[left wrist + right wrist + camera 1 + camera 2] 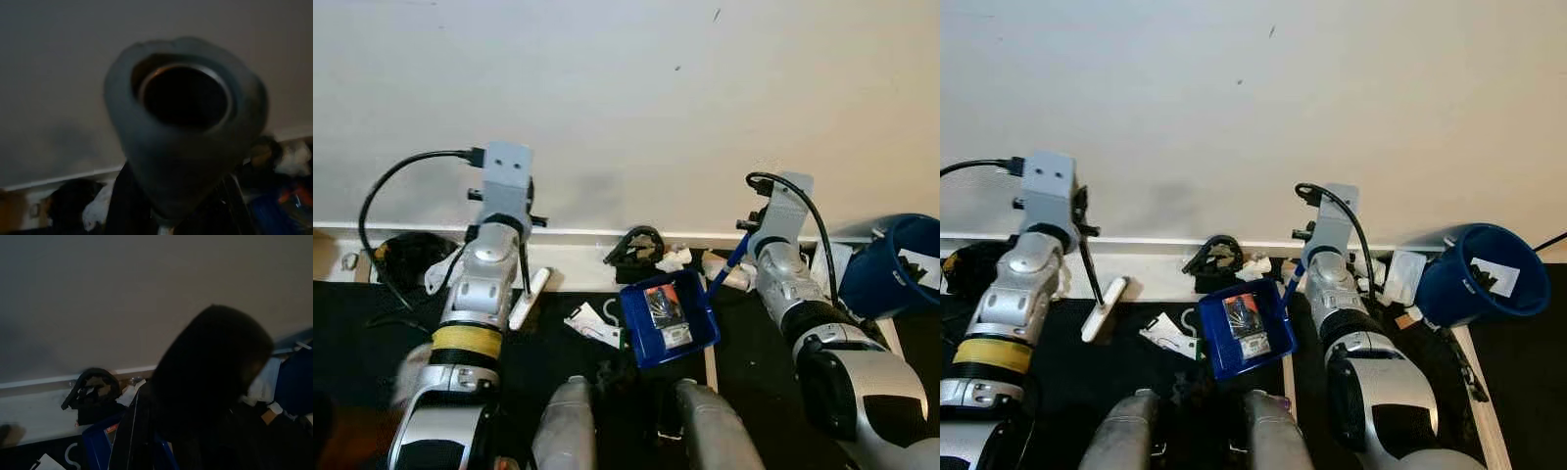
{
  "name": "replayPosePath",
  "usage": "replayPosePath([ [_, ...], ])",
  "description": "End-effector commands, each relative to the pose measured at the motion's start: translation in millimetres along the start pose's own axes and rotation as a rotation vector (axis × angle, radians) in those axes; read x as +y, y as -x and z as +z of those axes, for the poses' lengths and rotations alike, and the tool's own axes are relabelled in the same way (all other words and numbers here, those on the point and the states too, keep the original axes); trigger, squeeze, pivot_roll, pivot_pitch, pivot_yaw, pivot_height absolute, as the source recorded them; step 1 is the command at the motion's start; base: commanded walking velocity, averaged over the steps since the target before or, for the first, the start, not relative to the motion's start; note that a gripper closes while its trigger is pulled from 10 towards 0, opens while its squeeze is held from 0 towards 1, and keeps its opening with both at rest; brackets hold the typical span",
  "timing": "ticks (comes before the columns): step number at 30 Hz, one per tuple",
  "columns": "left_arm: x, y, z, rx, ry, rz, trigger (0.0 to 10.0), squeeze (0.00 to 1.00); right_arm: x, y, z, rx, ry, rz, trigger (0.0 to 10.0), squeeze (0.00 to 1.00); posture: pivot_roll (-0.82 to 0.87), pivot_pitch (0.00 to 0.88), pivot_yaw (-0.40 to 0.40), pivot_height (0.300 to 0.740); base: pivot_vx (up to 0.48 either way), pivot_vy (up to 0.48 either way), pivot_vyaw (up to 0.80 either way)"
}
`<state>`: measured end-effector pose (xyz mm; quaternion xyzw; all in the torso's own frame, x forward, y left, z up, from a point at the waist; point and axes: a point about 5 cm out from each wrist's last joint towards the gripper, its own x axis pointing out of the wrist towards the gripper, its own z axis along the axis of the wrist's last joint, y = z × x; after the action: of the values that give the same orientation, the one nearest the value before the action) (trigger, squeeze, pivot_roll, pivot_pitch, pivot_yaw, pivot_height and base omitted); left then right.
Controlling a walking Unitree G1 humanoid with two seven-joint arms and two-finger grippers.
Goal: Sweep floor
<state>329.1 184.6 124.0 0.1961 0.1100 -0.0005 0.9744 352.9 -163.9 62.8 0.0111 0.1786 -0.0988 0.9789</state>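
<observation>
By wall: 1 blue dustpan (668, 318), 1 blue bin (1481, 272).

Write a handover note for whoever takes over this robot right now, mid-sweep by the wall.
Left tool: at the stick of the broom, whose white head rests on the dark floor by the baseboard. Grip can't be confirmed.
Right tool: at the handle of the blue dustpan, which sits on the floor between the arms. Grip can't be confirmed.
Done: some litter is in the dustpan.
Left: the paper scrap beside the dustpan, plus crumpled paper and a black object at the baseboard. Then probably empty into the blue bin on the right.
</observation>
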Motion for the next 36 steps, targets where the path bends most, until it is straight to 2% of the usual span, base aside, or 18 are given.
replayPosePath([
  [1, -15.3, 8.9, -16.1, 0.108, -0.073, -0.04, 10.0, 0.0, -9.5, 9.6, -43.7, 0.165, 0.063, -0.022, 10.0, 0.0, 0.1, 0.258, -0.098, 0.74, 0.0, 0.0, 0.0],
  [2, -15.3, 8.9, -16.1, 0.108, -0.073, -0.04, 10.0, 0.0, -9.5, 9.6, -43.7, 0.165, 0.063, -0.022, 10.0, 0.0, 0.1, 0.258, -0.098, 0.74, 0.0, 0.0, 0.0],
  [4, -18.8, 21.3, -15.4, 0.146, 0.0, -0.031, 10.0, 0.0, -15.3, 9.7, -44.6, 0.157, 0.056, -0.032, 10.0, 0.0, 0.11, 0.259, -0.096, 0.74, 0.0, 0.0, 0.0],
  [5, -18.8, 21.3, -15.4, 0.146, 0.0, -0.031, 10.0, 0.0, -15.3, 9.7, -44.6, 0.157, 0.056, -0.032, 10.0, 0.0, 0.11, 0.259, -0.096, 0.74, 0.0, 0.0, 0.0],
  [8, -37.1, 28.1, -11.4, 0.124, 0.113, -0.071, 10.0, 0.0, -17.7, 10.4, -46.7, 0.158, 0.055, -0.035, 10.0, 0.0, 0.12, 0.26, -0.098, 0.74, 0.0, 0.0, 0.0],
  [9, -37.1, 28.1, -11.4, 0.124, 0.113, -0.071, 10.0, 0.0, -17.7, 10.4, -46.7, 0.158, 0.055, -0.035, 10.0, 0.0, 0.12, 0.26, -0.098, 0.74, 0.0, 0.0, 0.0],
  [12, -58.9, 30.2, -2.6, 0.096, 0.277, -0.039, 10.0, 0.0, -17.4, 11.2, -48.5, 0.159, 0.056, -0.033, 10.0, 0.0, 0.12, 0.263, -0.099, 0.74, 0.0, 0.0, 0.0],
  [13, -58.9, 30.2, -2.6, 0.096, 0.277, -0.039, 10.0, 0.0, -17.4, 11.2, -48.5, 0.159, 0.056, -0.033, 10.0, 0.0, 0.12, 0.263, -0.099, 0.74, 0.0, 0.0, 0.0],
  [14, -63.6, 29.4, 0.8, 0.096, 0.342, -0.017, 10.0, 0.0, -17.0, 11.3, -48.6, 0.159, 0.055, -0.032, 10.0, 0.0, 0.13, 0.263, -0.096, 0.74, 0.0, 0.0, 0.0],
  [15, -75.1, 28.7, 6.5, 0.138, 0.442, -0.015, 10.0, 0.0, -16.1, 11.5, -48.9, 0.16, 0.054, -0.032, 10.0, 0.0, 0.12, 0.265, -0.092, 0.74, 0.0, 0.0, 0.0],
  [16, -75.1, 28.7, 6.5, 0.138, 0.442, -0.015, 10.0, 0.0, -16.1, 11.5, -48.9, 0.16, 0.054, -0.032, 10.0, 0.0, 0.12, 0.265, -0.092, 0.74, 0.0, 0.0, 0.0],
  [18, -92.4, 29.5, 13.7, 0.193, 0.482, -0.054, 10.0, 0.0, -15.9, 11.7, -49.4, 0.162, 0.051, -0.033, 10.0, 0.0, 0.12, 0.262, -0.088, 0.74, 0.0, 0.0, 0.0],
  [22, -102.5, 28.4, 22.6, 0.208, 0.535, -0.065, 10.0, 0.0, -16.5, 11.8, -49.6, 0.162, 0.049, -0.034, 10.0, 0.0, 0.12, 0.264, -0.088, 0.74, 0.0, 0.0, 0.0],
  [27, -119.1, 19.5, 56.9, 0.202, 0.67, -0.065, 10.0, 0.0, -18.4, 11.3, -48.9, 0.162, 0.045, -0.04, 10.0, 0.0, 0.13, 0.262, -0.082, 0.74, 0.0, 0.0, 0.0],
  [28, -125.7, 18.6, 70.3, 0.203, 0.683, -0.082, 10.0, 0.0, -19.0, 11.1, -48.4, 0.162, 0.042, -0.043, 10.0, 0.0, 0.13, 0.26, -0.08, 0.74, 0.0, 0.0, 0.0],
  [30, -127.9, 18.7, 74.7, 0.202, 0.686, -0.089, 10.0, 0.0, -19.2, 11.0, -48.3, 0.162, 0.042, -0.043, 10.0, 0.0, 0.13, 0.26, -0.08, 0.74, 0.0, 0.0, 0.0],
  [33, -138.0, 18.7, 97.4, 0.199, 0.717, -0.136, 10.0, 0.0, -20.4, 10.8, -47.9, 0.162, 0.037, -0.05, 10.0, 0.0, 0.13, 0.259, -0.074, 0.74, 0.0, 0.0, 0.0],
  [36, -141.9, 19.2, 106.4, 0.199, 0.736, -0.16, 10.0, 0.0, -20.8, 10.7, -47.9, 0.163, 0.035, -0.053, 10.0, 0.0, 0.13, 0.258, -0.073, 0.74, 0.0, 0.0, 0.0],
])
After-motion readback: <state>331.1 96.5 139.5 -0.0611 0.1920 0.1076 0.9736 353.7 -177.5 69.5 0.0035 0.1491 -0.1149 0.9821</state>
